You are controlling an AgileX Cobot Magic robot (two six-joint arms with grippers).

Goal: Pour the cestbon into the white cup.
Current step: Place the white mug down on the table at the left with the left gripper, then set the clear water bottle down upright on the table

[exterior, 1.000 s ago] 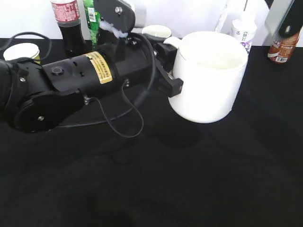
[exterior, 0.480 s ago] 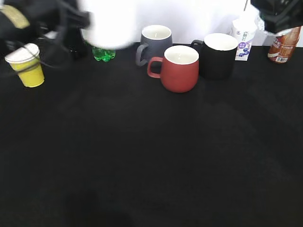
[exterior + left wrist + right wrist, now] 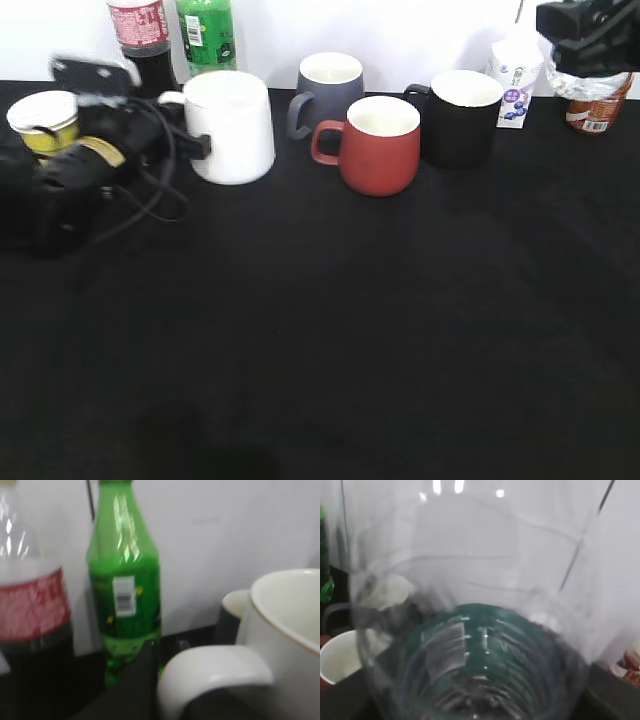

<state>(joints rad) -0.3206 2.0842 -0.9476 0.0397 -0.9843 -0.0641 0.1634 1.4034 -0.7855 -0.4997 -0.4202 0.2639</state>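
The white cup (image 3: pixel 232 128) is held a little above the black table at the back left. My left gripper (image 3: pixel 190 148) is at its handle, shut on it. In the left wrist view the handle (image 3: pixel 215 672) sits beside a dark finger (image 3: pixel 143 685), with the cup's rim (image 3: pixel 285 615) to the right. My right gripper (image 3: pixel 588 40) is raised at the far right and shut on the cestbon (image 3: pixel 576 80). The clear bottle with its dark green label (image 3: pixel 485 650) fills the right wrist view. Its cap is hidden.
Behind the white cup stand a dark cola bottle (image 3: pixel 140 40) and a green soda bottle (image 3: pixel 205 35). A yellow paper cup (image 3: pixel 45 120) sits far left. Grey (image 3: pixel 330 85), red (image 3: pixel 380 145) and black (image 3: pixel 462 115) mugs stand mid-back. A small carton (image 3: pixel 515 80) and a brown bottle (image 3: pixel 602 112) stand back right.
The white cup, held high in the middle a second ago, swung left and is now a little above the table at the back left. My right gripper stayed at the top right with the bottle.
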